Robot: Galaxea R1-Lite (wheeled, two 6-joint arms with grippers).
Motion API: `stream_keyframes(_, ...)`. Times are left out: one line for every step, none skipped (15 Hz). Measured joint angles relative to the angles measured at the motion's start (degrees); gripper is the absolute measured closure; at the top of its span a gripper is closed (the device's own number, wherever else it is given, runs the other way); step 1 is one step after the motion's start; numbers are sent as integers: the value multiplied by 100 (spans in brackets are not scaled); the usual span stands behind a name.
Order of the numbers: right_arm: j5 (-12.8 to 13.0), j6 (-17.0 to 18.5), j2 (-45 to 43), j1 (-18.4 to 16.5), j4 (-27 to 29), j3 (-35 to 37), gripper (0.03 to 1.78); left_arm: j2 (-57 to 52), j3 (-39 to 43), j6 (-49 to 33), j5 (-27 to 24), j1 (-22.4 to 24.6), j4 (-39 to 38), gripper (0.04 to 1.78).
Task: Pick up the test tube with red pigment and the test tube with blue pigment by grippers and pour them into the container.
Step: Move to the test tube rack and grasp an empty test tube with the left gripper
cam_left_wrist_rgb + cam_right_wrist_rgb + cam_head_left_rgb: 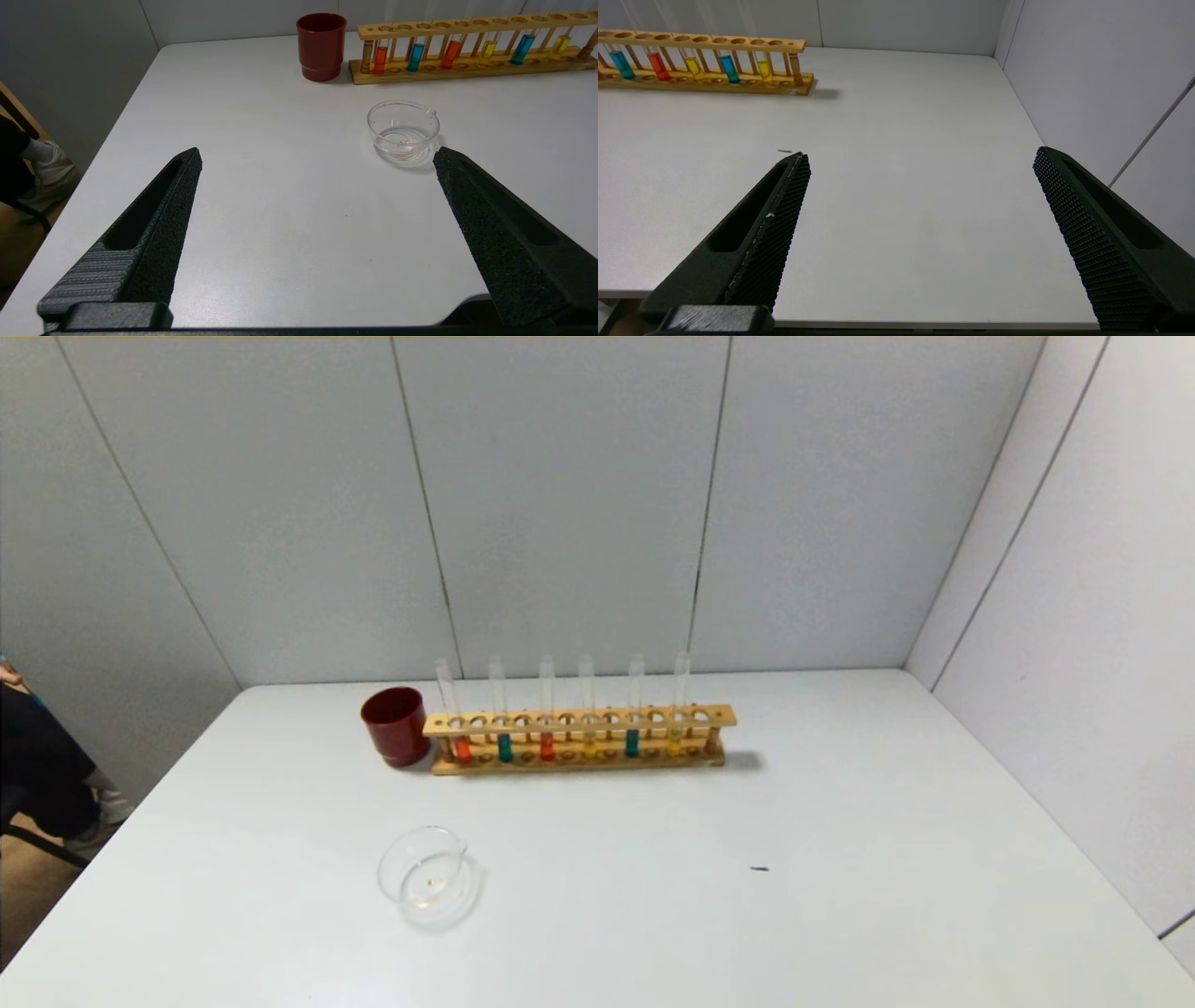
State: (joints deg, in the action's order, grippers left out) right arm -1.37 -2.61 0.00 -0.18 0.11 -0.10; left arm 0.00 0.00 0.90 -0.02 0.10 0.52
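A wooden rack (579, 719) at the back of the table holds several upright tubes. Two hold orange-red liquid, one at the rack's left end (462, 748) and one near its middle (547, 747). Two hold teal-blue liquid (505, 748) (632, 743). The container (428, 875), a low clear glass beaker, stands in front of the rack's left end. It also shows in the left wrist view (402, 130). My left gripper (317, 156) is open and empty above the table's near left part. My right gripper (920, 156) is open and empty above the near right part. Neither gripper shows in the head view.
A dark red cup (395, 725) stands against the rack's left end. Two yellow-liquid tubes (589, 745) (674, 741) stand in the rack. A small dark speck (759, 869) lies on the white table (840, 915). Grey walls close the back and right sides.
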Motion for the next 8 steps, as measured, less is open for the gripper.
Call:
stream_keyframes(0, 0, 0, 0, 0, 0, 6, 0, 0, -5, 2, 0, 0, 7)
stream_keyframes(0, 0, 0, 0, 0, 0, 6, 0, 0, -9, 2, 0, 0, 7)
stream_keyframes(0, 0, 0, 2, 0, 0, 6, 0, 0, -9, 2, 0, -4, 7)
stream_keyframes(0, 0, 0, 2, 0, 0, 6, 0, 0, 13, 2, 1, -20, 7)
stream_keyframes(-1, 0, 0, 2, 0, 0, 6, 0, 0, 24, 2, 1, -23, 7)
stream_keyframes(-1, 0, 0, 0, -1, 0, 6, 0, 0, 46, 2, 1, -23, 7)
stream_keyframes(0, 0, 0, 0, -1, 0, 6, 0, 0, 85, 2, 1, -43, 7)
stream_keyframes(0, 0, 0, 2, -1, 0, 6, 0, -24, 122, -22, 0, -28, 7)
